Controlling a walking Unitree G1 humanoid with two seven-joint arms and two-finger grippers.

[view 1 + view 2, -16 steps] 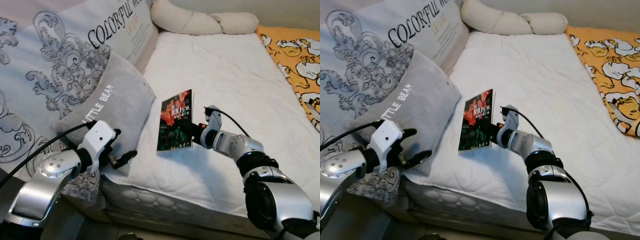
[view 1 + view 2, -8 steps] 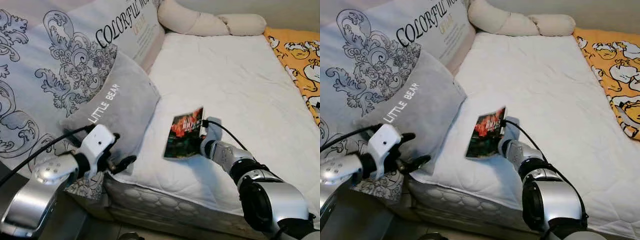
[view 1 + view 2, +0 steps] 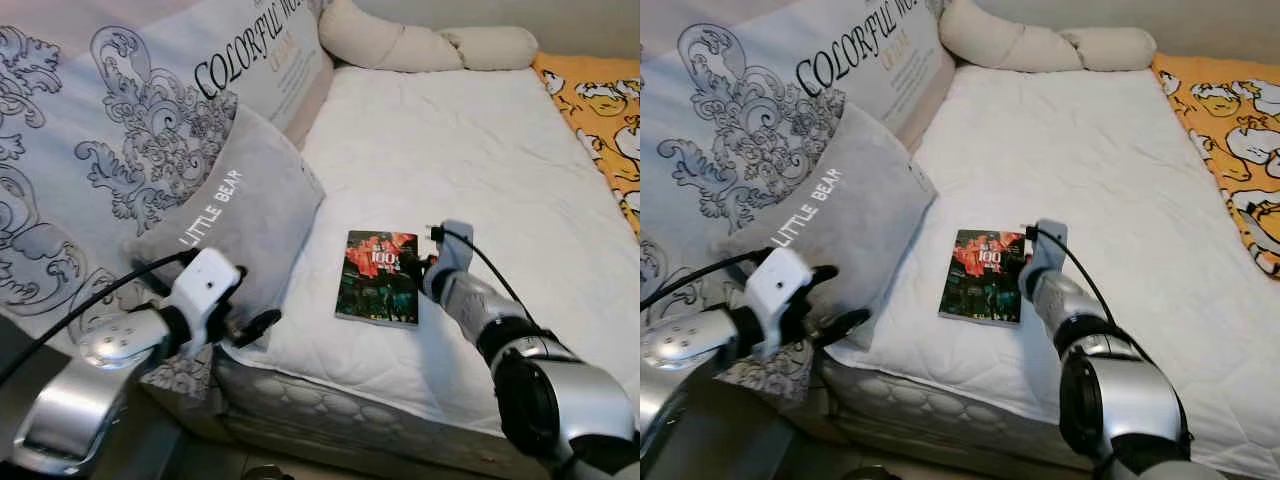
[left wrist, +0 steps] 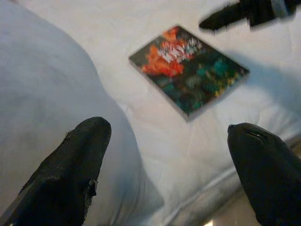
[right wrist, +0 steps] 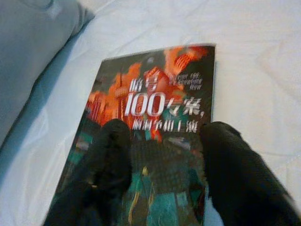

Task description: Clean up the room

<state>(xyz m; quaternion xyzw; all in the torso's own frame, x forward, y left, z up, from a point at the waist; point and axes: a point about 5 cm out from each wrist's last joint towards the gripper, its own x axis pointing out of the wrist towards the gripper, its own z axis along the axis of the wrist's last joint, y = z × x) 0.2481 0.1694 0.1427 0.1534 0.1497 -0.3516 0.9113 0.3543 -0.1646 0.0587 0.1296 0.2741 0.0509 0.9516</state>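
A large pale blue-grey pillow printed with dark scrollwork is leaning at the left, and the word "COLORFUL" is showing in big black letters along its upper part; smaller writing under it is too blurred to read. A plain grey cushion is resting against it, carrying "LITTLE BEAR" in white letters down its edge. In front of that cushion, the left end effector is hovering over the near corner of the bed, its silver arm reaching in from the lower left with a white wrist block and a black cable; its two black fingers are spread wide with nothing between them, as the left wrist view makes plain. Further right, a thin paperback book is lying flat, cover up, on the white quilted bed just beside the grey cushion. Its cover is dark, with orange-red shapes at the top, teal and green tones lower down, and white lettering that includes the number "100" among characters too blurred to read. The right end effector is poised at the book's right edge, its silver arm stretching in from the lower right; in the right wrist view its two black fingers are standing apart above the cover, gripping nothing. A cream bolster is lying across the head of the bed, and an orange blanket with white cartoon figures is covering the far right.
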